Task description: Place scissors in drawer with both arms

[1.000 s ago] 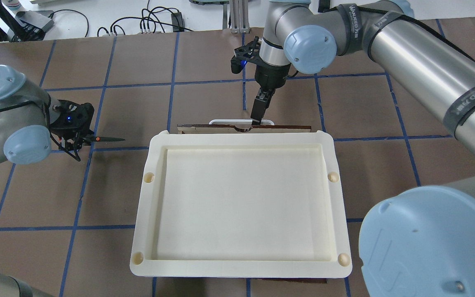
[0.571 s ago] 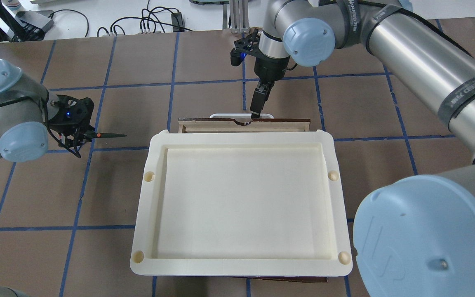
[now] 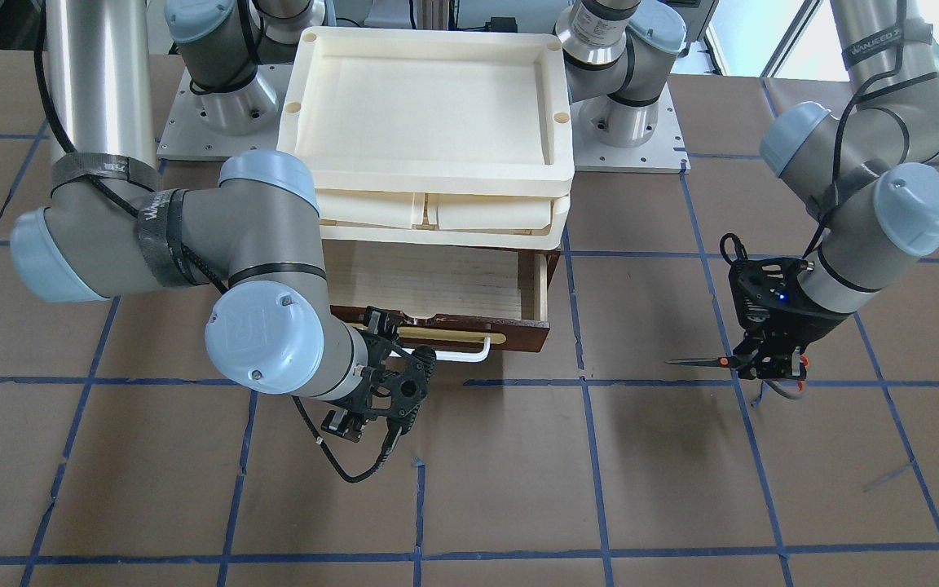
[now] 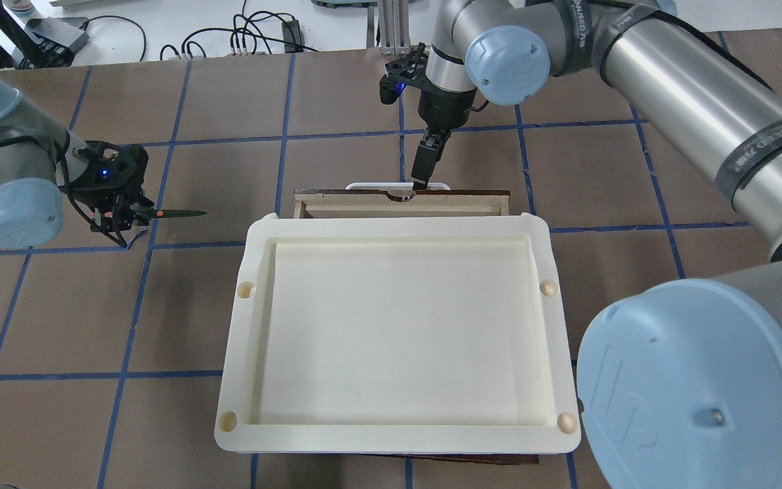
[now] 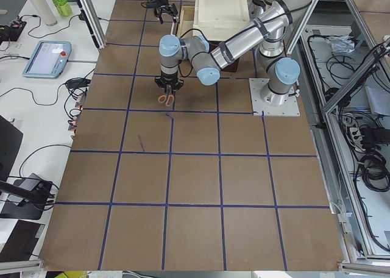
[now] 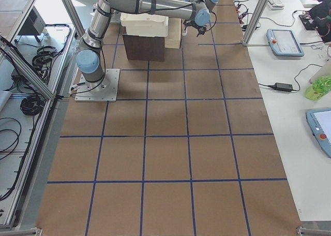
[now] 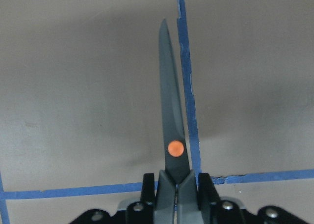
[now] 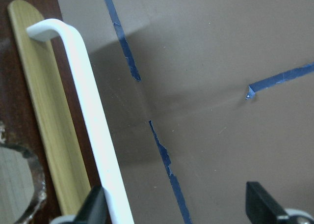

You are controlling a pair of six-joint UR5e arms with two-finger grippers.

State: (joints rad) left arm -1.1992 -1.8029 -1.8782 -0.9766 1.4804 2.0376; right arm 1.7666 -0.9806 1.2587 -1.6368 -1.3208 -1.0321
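Drawer [image 4: 486, 197] opened further; scissors [image 4: 180, 213] in left hand [image 4: 126, 214] point horizontally toward it.

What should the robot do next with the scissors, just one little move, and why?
Probably the left gripper should carry the scissors sideways toward the drawer. The drawer looks pulled open and its pale inside is bare, with the right gripper at the white handle. The scissors hang well off to its side, blades pointing toward it.

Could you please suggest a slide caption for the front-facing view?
Right gripper at the white handle of the partly open wooden drawer; left gripper holds the scissors off to one side.
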